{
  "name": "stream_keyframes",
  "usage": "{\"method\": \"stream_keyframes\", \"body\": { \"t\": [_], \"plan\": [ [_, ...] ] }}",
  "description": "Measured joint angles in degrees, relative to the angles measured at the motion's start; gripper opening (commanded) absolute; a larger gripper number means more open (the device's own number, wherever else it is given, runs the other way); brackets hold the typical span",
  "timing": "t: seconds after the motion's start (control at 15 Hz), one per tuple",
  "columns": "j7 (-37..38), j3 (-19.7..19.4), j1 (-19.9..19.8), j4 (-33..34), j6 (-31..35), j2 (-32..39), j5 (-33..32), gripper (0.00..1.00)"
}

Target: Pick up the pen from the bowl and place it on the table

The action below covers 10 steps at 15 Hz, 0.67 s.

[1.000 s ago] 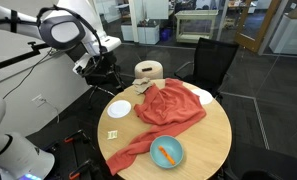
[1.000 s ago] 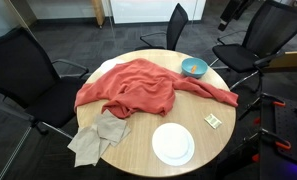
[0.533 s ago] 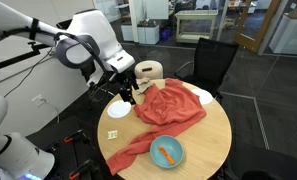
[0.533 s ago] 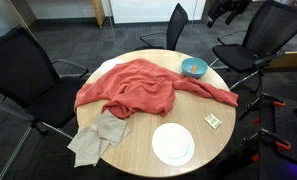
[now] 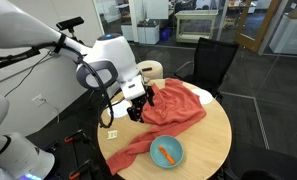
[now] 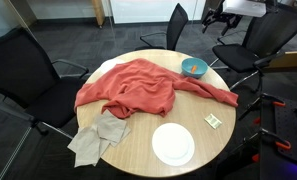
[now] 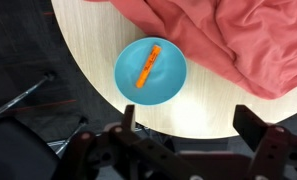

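Note:
The orange pen (image 7: 148,66) lies inside the light-blue bowl (image 7: 166,85) near the edge of the round light-wood table (image 7: 210,103). Both exterior views also show the bowl (image 5: 156,158) (image 6: 187,64) with the pen (image 5: 167,153) (image 6: 194,69) in it. My gripper (image 7: 191,125) is open and empty. In the wrist view its two dark fingers frame the table edge below the bowl, apart from it. In an exterior view the gripper (image 5: 136,108) hangs high over the edge of the table (image 5: 213,140), well away from the bowl.
A large red-orange cloth (image 5: 173,105) (image 6: 128,85) (image 7: 238,40) covers the table's middle and reaches close to the bowl. A white plate (image 6: 173,144), a grey rag (image 6: 98,138) and a small card (image 6: 214,120) lie on the table. Black office chairs (image 6: 23,60) stand around it.
The arm has swung from behind the table in over its edge and come lower, with the gripper still high above the table. Bowl and pen have not moved.

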Motion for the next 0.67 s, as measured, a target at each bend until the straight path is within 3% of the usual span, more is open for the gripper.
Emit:
{"method": "stream_keyframes", "body": {
  "t": [0.27, 0.67],
  "plan": [
    [6.7, -2.5, 0.0, 1.3, 0.9, 4.3, 0.1, 1.00],
    [7.1, -2.7, 0.2, 1.9, 1.0, 5.2, 0.2, 1.00]
  ]
}}
